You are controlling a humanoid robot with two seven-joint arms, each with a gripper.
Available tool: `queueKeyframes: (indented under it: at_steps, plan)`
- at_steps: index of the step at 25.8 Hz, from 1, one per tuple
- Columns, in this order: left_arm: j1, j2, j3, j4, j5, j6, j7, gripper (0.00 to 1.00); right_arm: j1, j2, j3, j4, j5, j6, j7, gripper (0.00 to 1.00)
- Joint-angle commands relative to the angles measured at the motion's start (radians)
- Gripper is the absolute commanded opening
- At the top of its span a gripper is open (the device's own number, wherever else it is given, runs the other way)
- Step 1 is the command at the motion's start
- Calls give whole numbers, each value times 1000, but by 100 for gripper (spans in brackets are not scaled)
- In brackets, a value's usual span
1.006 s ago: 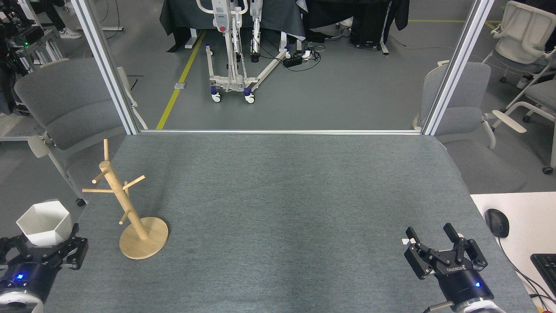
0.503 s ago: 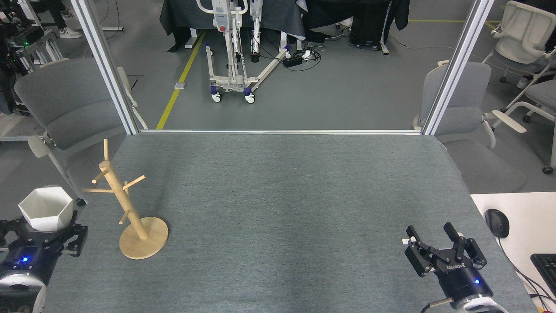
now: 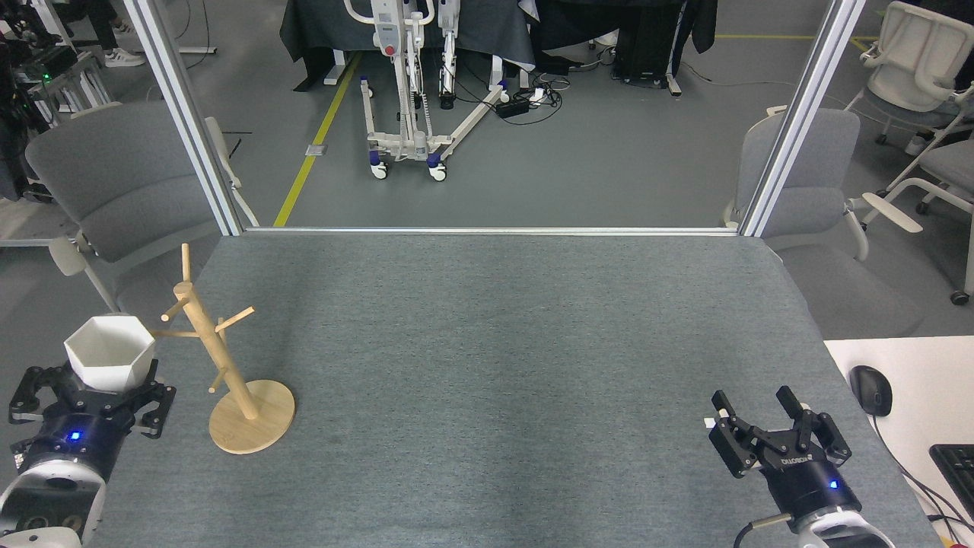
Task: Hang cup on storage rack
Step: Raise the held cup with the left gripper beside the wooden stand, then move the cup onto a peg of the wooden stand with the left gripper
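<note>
Looking from the head view: a grey felt-covered table (image 3: 494, 365) fills the middle, framed by two aluminium posts.
Left claw (image 3: 91, 384): low at the left edge, fingers clamped around the base of the cup, a blue light glowing on its black body.
Cup (image 3: 111, 359): white, faceted, hexagonal rim facing up, held upright above the table's left edge; its handle tab cannot be made out from here.
Cup and rack: the cup's right side sits just beside the tip of a leftward peg of the storage rack; whether they touch cannot be told.
Storage rack (image 3: 209, 346): light wood, round disc base flat on the table near the left side, post leaning a little to the left as seen, thin pegs angled upward, none carrying anything.
Right claw (image 3: 762, 422): low at the right, over the table's near right corner, fingers spread apart with nothing between them, well apart from the rack.
Side desk (image 3: 913, 380): white, just right of the table, with a dark mouse (image 3: 871, 390) and the corner of a keyboard (image 3: 957, 464).
Surroundings: grey chairs (image 3: 114, 183) stand off both far corners of the table, and a white wheeled stand (image 3: 403, 91) is on the floor beyond, beside a yellow floor line.
</note>
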Motion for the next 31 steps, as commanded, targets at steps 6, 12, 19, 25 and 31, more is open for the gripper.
queueKeyframes:
  at_steps: [6, 12, 19, 25, 31]
  plan:
    - [4, 0, -24, -11, -20, -8, 0, 0, -2, 0, 1, 13, 3, -4, 1, 100]
    - [7, -4, -58, -11, -50, -8, 0, 0, -6, 8, 0, 14, 5, -6, 1, 100]
    - [10, -6, -96, -8, -63, -8, -2, 0, -6, 9, 1, 19, 5, -1, 1, 100]
    - [9, -18, -104, 1, -63, -5, -15, 26, -8, 2, 0, 22, 3, 1, -1, 100]
    - [7, -35, -104, 1, -63, 0, -20, 82, -8, -3, 0, 22, 0, -3, -2, 100]
